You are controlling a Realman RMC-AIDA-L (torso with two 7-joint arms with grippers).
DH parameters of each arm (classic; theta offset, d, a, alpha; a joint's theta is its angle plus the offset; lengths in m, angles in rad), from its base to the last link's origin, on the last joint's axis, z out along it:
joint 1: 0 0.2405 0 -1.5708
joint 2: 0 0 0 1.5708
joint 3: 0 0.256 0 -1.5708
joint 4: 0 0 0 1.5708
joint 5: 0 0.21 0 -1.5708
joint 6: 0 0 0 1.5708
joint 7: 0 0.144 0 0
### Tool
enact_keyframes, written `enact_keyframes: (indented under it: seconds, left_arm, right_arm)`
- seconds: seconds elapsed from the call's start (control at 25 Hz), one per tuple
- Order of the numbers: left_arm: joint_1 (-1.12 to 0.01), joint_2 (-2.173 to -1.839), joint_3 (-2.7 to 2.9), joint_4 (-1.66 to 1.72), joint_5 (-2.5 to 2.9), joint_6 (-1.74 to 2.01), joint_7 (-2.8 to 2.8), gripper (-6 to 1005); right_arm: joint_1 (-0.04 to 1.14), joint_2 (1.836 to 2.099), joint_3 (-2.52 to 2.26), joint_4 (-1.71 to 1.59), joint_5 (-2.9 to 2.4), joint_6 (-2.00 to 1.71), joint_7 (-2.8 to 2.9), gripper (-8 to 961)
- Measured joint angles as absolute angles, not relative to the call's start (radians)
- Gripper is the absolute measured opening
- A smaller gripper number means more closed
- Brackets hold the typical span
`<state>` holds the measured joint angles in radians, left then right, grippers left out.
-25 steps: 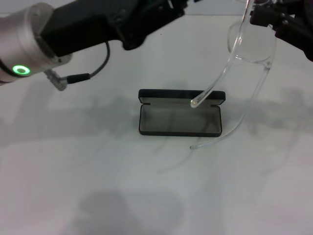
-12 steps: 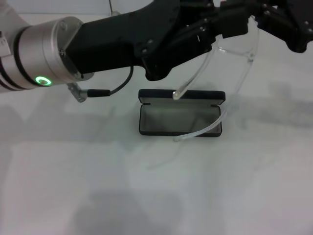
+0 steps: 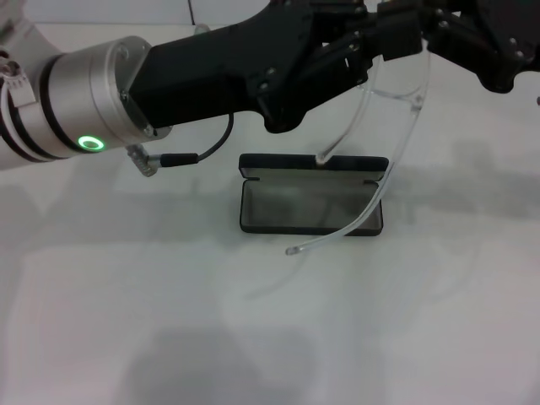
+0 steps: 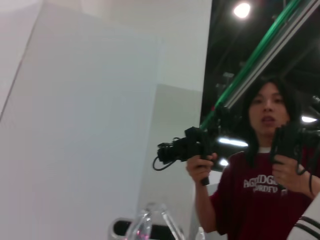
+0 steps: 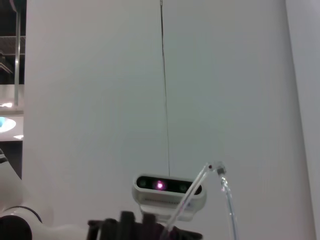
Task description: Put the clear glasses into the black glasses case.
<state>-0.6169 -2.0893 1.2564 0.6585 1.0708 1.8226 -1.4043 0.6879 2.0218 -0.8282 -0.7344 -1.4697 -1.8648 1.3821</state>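
The clear glasses (image 3: pixel 405 80) hang in the air above the table, their long arms drooping down. One arm tip hovers over the rear edge of the black glasses case (image 3: pixel 310 207); the other hangs just in front of it. The case lies open on the table, grey lining up. My right gripper (image 3: pixel 439 21) comes in from the upper right and is shut on the frame's top. My left gripper (image 3: pixel 384 38) reaches across from the left and sits against the same frame. Part of the glasses shows in the right wrist view (image 5: pixel 216 169) and in the left wrist view (image 4: pixel 145 222).
The white table (image 3: pixel 169 321) spreads around the case. My thick left forearm (image 3: pixel 101 101) and its cable (image 3: pixel 181 156) span the space left of and above the case. A person (image 4: pixel 260 165) holding controllers stands beyond the table.
My left arm has swung in from the left until its gripper meets the glasses. The glasses have shifted left and turned, so their arm tips now hang over and in front of the case.
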Motion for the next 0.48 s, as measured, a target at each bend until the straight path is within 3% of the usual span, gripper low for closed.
enact_keyframes:
  seconds: [0.48]
  left_arm:
    - [-0.641, -2.089, 1.256, 0.617, 1.072, 1.793, -1.367, 88]
  right_arm:
    - [0.688, 2.022, -0.855, -0.726, -1.459, -1.864, 1.382, 76]
